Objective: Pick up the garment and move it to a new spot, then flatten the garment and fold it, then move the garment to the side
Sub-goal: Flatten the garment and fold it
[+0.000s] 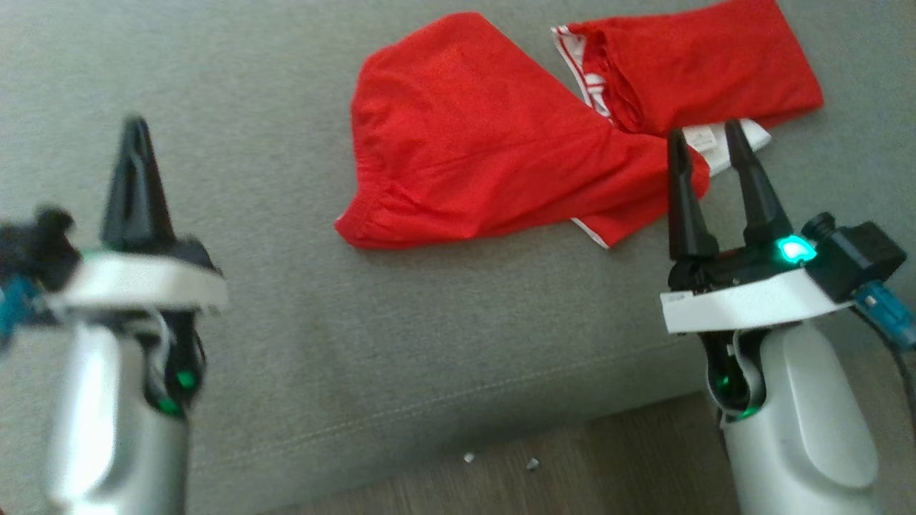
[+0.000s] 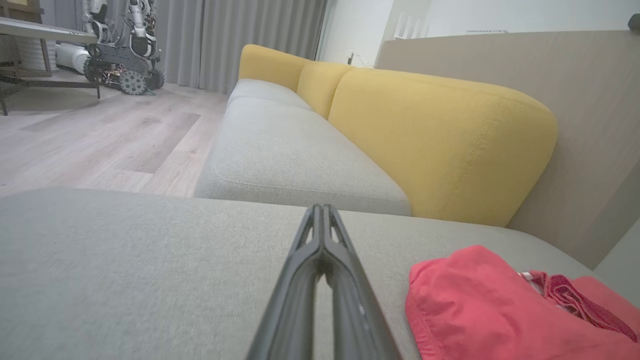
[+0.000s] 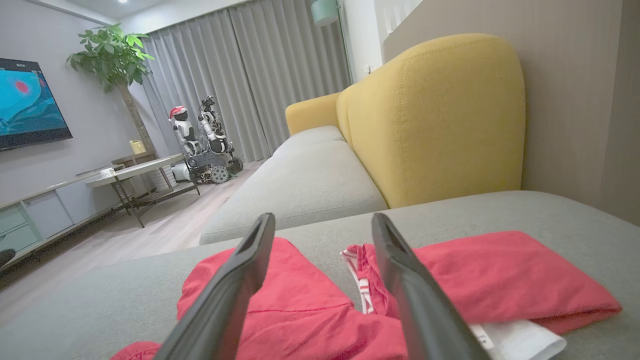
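Note:
The garment (image 1: 501,136) is red, with white trim and a white tag, and lies crumpled on the grey cushion (image 1: 272,307). In the left wrist view the garment (image 2: 490,310) shows at the lower right. My left gripper (image 1: 136,132) is shut and empty, well to the left of it; its fingers (image 2: 325,235) press together above the cushion. At the garment's near right edge my right gripper (image 1: 705,136) stands open with nothing between its fingers. In the right wrist view the right gripper (image 3: 322,222) frames the garment (image 3: 310,310).
Yellow sofa backrests (image 3: 440,115) and a beige wall rise behind the cushion. Wooden floor (image 1: 572,465) lies below the cushion's front edge. Another wheeled robot (image 3: 205,145), a table and a plant stand across the room.

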Controlling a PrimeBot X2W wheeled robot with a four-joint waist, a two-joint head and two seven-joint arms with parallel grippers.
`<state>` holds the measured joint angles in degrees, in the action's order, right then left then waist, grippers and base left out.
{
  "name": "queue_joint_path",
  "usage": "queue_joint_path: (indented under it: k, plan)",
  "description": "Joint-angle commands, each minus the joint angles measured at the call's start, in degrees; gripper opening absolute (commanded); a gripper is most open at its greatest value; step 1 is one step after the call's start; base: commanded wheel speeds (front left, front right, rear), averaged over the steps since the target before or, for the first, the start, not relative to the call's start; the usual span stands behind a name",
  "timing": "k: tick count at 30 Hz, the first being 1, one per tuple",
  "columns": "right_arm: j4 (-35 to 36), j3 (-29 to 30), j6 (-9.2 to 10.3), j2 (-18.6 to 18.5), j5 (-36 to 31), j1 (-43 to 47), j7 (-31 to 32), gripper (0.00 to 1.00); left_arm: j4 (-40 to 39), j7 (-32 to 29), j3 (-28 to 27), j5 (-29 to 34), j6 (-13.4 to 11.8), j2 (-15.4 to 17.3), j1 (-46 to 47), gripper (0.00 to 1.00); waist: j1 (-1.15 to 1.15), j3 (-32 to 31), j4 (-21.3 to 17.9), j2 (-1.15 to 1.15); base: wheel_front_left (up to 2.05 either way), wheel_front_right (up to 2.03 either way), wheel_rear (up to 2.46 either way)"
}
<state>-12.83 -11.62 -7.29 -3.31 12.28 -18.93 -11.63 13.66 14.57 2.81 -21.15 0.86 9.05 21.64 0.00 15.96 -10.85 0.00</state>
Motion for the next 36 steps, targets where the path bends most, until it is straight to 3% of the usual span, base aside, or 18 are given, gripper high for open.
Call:
queue_joint_path:
  k: [1, 8, 9, 10, 11, 12, 24, 30, 36]
  plan:
    - [2.0, -1.2, -0.20, 0.4, -0.9, 0.7, 0.2, 1.00, -3.5, 0.4, -1.9, 0.9, -0.6, 0.3, -0.4, 0.00, 0.00, -2.1, 2.1, 0.00, 0.00, 0.00, 0.00]
    - [1.7, -1.9, -0.20, 0.4, -3.5, 1.7, 1.4, 1.00, -9.6, 0.4, -2.0, 2.9, -0.4, -4.6, -12.0, 0.00, 0.00, -4.3, 5.3, 0.00, 0.00, 0.00, 0.00]
    - [1.8, -2.1, -0.20, 0.3, -3.6, 1.7, 1.5, 1.00, -9.8, 0.4, -1.7, 3.4, -0.3, -4.9, -12.7, 0.10, 0.00, -4.5, 5.7, 0.00, 0.00, 0.00, 0.00]
    - [1.8, -2.4, -0.20, 0.3, -3.7, 1.8, 1.6, 1.00, -9.9, 0.4, -1.4, 4.3, -0.3, -5.2, -13.4, 0.41, 0.00, -4.7, 6.0, 0.00, 0.00, 0.00, 0.00]
    - [1.8, -2.6, -0.20, 0.2, -3.7, 1.9, 1.6, 1.00, -9.8, 0.4, -1.2, 4.7, -0.4, -5.4, -14.0, 0.91, 0.00, -4.9, 6.2, 0.00, 0.00, 0.00, 0.00]
    - [1.8, -2.6, -0.20, 0.2, -3.7, 2.0, 1.7, 1.00, -9.6, 0.4, -1.1, 4.7, -0.5, -5.6, -14.6, 1.00, 0.00, -5.2, 6.5, 0.00, 0.00, 0.00, 0.00]
    - [2.5, -4.4, -0.20, -0.3, -3.5, 2.4, 2.7, 1.00, -8.9, 0.4, 1.0, 4.9, -0.3, -6.1, -14.9, 1.00, 0.00, -5.8, 6.9, 0.00, 0.00, 0.00, 0.00]
    - [3.4, -4.7, -0.20, -0.2, -3.6, 2.0, 2.9, 1.00, -4.6, 0.2, 4.6, 6.2, 2.5, -6.0, -10.0, 1.00, 0.00, -2.8, 4.1, 0.00, 0.00, 0.00, 0.00]
    - [3.9, -4.6, -0.20, 0.1, -3.5, 1.2, 2.1, 1.00, 1.6, -5.1, 10.1, 9.8, 4.5, -4.2, 0.3, 1.00, 0.00, 1.3, 0.6, 0.00, 0.00, 0.00, 0.00]
